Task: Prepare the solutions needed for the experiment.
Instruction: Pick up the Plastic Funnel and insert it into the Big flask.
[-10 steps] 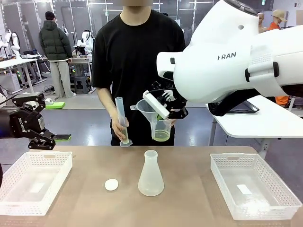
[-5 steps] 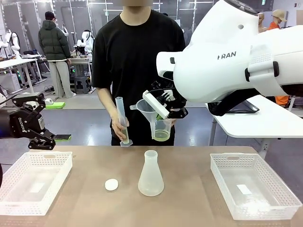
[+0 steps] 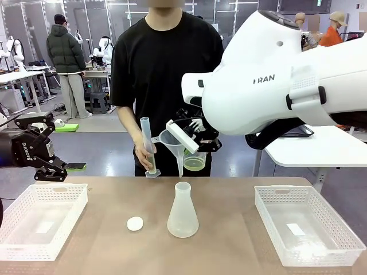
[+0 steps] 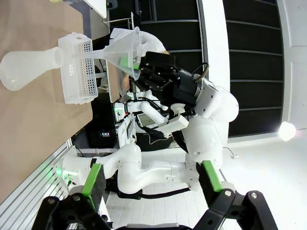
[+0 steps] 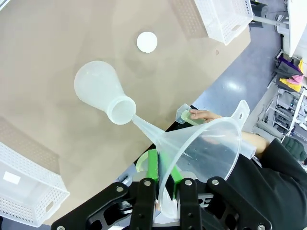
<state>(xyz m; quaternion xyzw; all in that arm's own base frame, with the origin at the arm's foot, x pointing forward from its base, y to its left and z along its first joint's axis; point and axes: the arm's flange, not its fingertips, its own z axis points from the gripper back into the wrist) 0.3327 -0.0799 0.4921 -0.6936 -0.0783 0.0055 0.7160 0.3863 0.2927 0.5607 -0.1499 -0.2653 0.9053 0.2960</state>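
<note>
Evidently early: the flask (image 3: 183, 212) looks empty, and the solution (image 3: 151, 168) sits low in a cylinder (image 3: 146, 140) that a person's hand (image 3: 143, 156) holds beyond the flask, with more in a beaker (image 3: 195, 164) there. Pouring remains, I judge. Above the flask, the right gripper (image 5: 163, 167) clamps the funnel (image 3: 172, 143) by its rim, spout just over the mouth. Far left of the flask, the left gripper (image 4: 151, 165) gapes wide, empty.

Two baskets (image 3: 57, 187) (image 3: 321, 255), one flask (image 3: 183, 215) and one small white cap (image 3: 135, 224) are on the table (image 3: 229, 195). Above it are one funnel (image 3: 170, 140), one beaker (image 3: 195, 162) and one tall tube (image 3: 147, 143).
</note>
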